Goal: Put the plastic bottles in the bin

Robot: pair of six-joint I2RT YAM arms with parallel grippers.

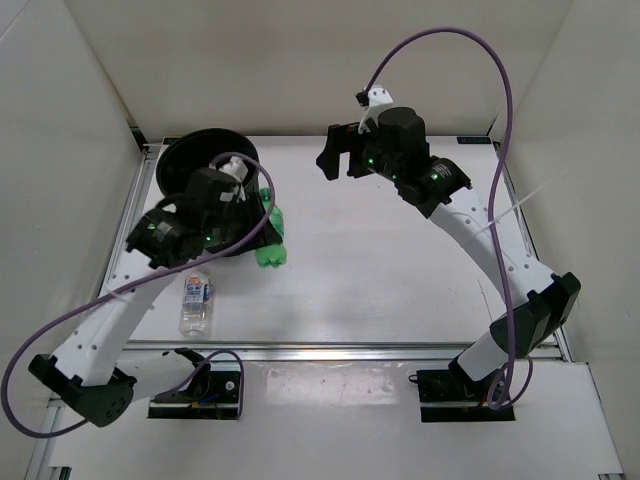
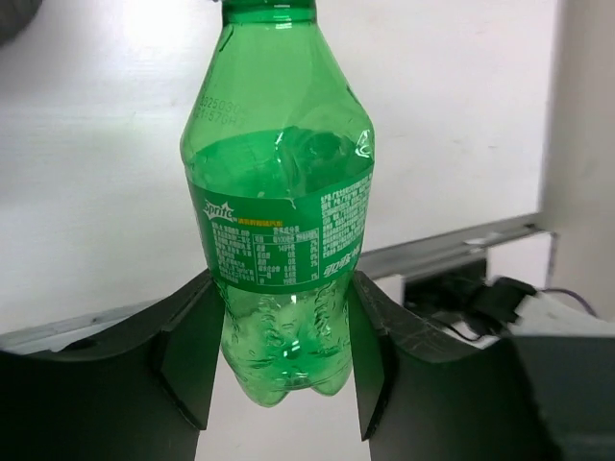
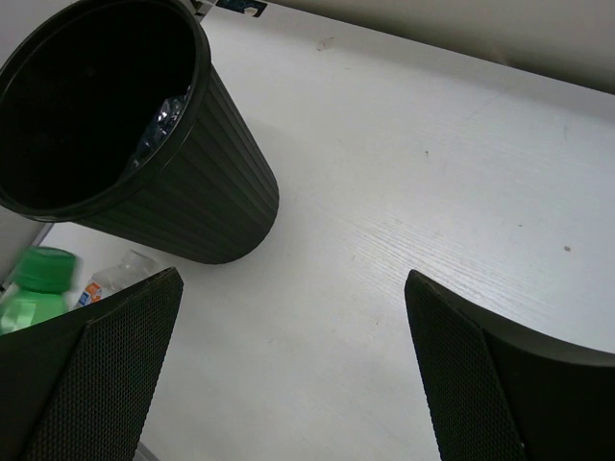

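Note:
My left gripper (image 1: 258,222) is shut on the base of the green bottle (image 1: 272,248), held just in front of the black bin (image 1: 195,150). In the left wrist view the green bottle (image 2: 279,192) sits between both fingers of that gripper (image 2: 279,360). A clear bottle with a white-orange label (image 1: 196,300) lies on the table near the left front. My right gripper (image 1: 335,158) is open and empty, to the right of the bin. The right wrist view shows this gripper (image 3: 288,365), the bin (image 3: 216,187), a clear bottle inside it (image 3: 165,117), and the green cap (image 3: 40,271).
White walls enclose the table on the left, back and right. A metal rail (image 1: 330,350) runs along the front edge. Purple cables loop from both arms. The bin stands at the back left corner.

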